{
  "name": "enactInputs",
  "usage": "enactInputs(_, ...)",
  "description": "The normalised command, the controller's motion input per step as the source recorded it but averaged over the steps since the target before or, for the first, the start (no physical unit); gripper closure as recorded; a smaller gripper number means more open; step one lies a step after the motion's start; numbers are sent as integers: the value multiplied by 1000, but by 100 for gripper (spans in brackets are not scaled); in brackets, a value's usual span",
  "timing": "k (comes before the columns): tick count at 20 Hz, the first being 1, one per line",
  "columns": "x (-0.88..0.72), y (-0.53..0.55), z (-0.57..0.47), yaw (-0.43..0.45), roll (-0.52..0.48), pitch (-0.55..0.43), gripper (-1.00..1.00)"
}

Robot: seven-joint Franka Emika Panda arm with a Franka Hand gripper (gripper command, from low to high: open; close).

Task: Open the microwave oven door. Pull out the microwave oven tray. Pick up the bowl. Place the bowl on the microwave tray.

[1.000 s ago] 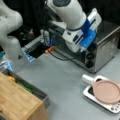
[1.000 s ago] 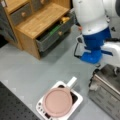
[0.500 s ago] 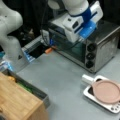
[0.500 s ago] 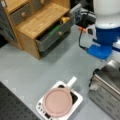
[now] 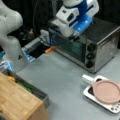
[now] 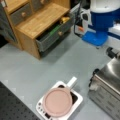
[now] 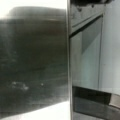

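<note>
The silver microwave oven stands at a front view's right, and its corner shows at a front view's bottom right. Its dark-glass door looks closed, with black knobs to the right of it. My white and blue hand hangs over the oven's front, and the gripper is at the door's top edge. The wrist view looks down along the oven's metal top and the door glass. The oven tray is hidden inside. The bowl is out of view.
A pink pan lies on a white cooktop in front of the oven. A wooden cabinet has an open drawer. A grey arm base stands at a front view's left, an orange item beside it.
My hand has moved up and back toward the oven's top front edge, uncovering more of the door. The pan, cooktop and cabinet have not moved.
</note>
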Motion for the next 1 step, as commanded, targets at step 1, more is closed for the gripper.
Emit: enactInputs(1,276,-122,42,28,-184,210,-100)
